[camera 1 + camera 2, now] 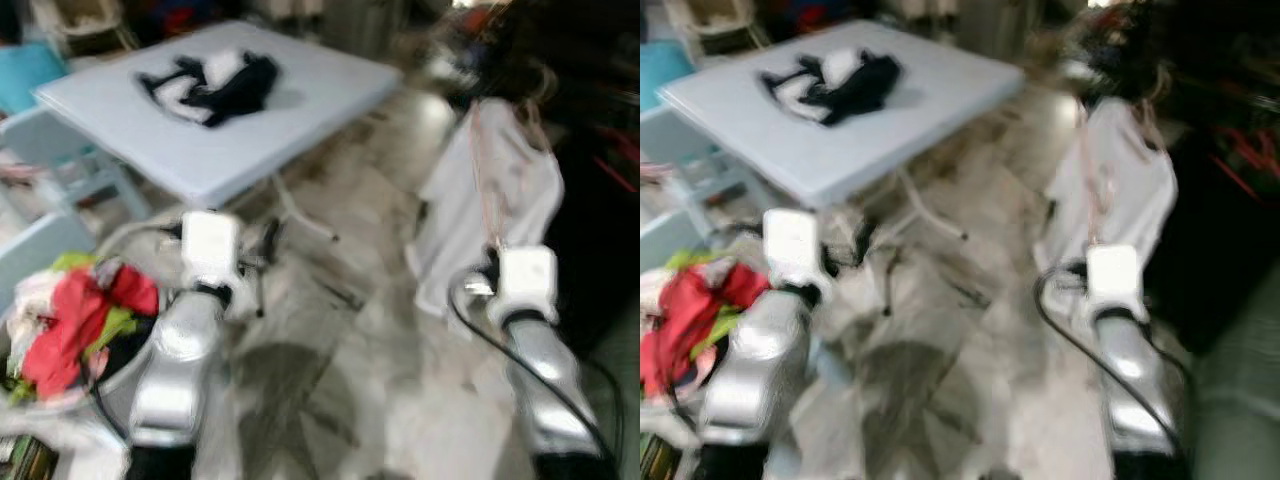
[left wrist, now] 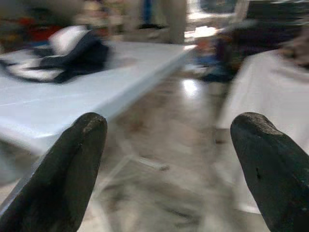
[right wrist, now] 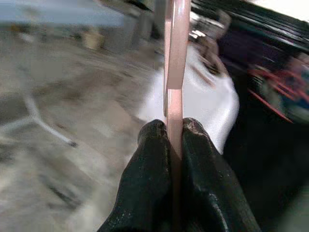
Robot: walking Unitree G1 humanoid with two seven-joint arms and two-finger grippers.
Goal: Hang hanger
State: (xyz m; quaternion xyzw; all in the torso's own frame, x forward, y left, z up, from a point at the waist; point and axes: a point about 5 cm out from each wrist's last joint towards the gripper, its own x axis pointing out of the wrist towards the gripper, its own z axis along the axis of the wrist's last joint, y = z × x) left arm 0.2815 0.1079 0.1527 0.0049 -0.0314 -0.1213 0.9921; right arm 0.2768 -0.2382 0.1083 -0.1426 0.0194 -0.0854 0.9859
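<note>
- Clamped tight, my right gripper (image 3: pixel 175 133) pinches the flat pink hanger (image 3: pixel 175 58), which rises straight up from between the black fingers; a white garment (image 1: pixel 495 200) is behind it, hanging in front of my right arm.
- My left gripper (image 2: pixel 174 159) is spread wide and carries nothing, pointing toward the table (image 1: pixel 240 150).
- Progress, as I judge it: the hanger is picked up and being carried, but not hung; I can't make out a rail or hook in this blur.
- Room: bare floor (image 1: pixel 340 340) runs between the table's near corner and the dark mass on my right.
- Watch the table leg (image 1: pixel 300 215) and the laundry basket (image 1: pixel 75 320) beside my left arm.
</note>
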